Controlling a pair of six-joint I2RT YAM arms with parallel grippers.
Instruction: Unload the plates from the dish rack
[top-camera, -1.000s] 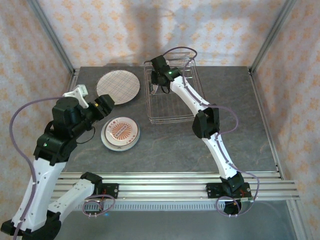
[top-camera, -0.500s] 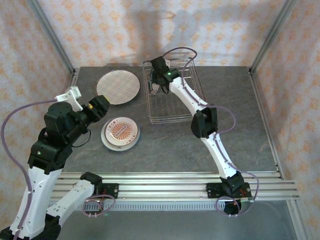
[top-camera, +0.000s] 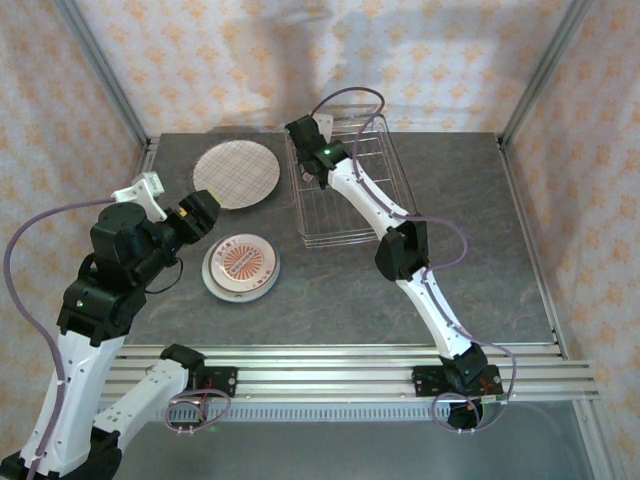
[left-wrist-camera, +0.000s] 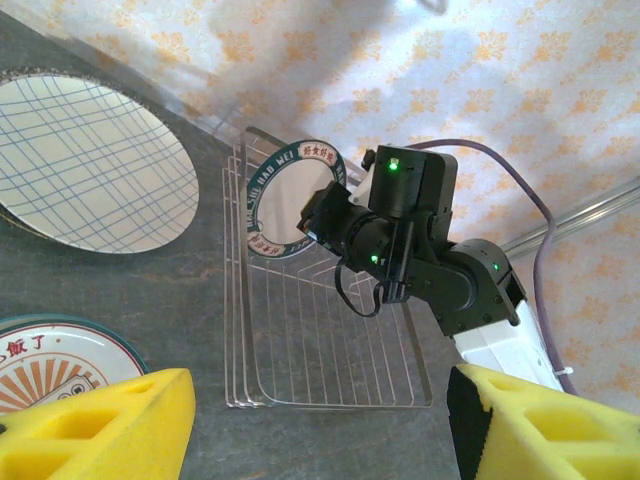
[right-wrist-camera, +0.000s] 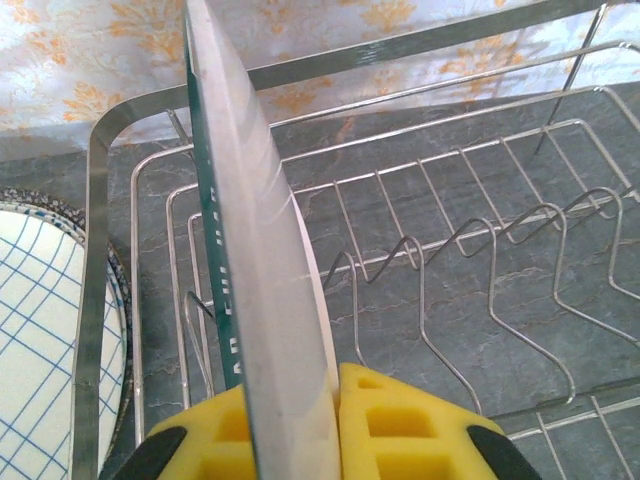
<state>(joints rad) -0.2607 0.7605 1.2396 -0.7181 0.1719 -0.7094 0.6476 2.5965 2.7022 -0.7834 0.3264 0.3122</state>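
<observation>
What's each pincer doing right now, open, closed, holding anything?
Left pincer: open, empty.
Right pincer: closed on the dark-rimmed plate, which stands upright in the dish rack.

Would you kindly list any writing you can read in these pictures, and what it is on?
"飯了": red characters on the orange-sunburst plate, cut off at the picture's edge.
White lettering round the rim of the green-rimmed plate, upright in the dish rack: only partly readable, including "WEI".

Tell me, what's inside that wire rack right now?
One dark-rimmed plate stands on edge in the dish rack, pinched by the right fingers. The right arm covers part of the rack floor from above.
</observation>
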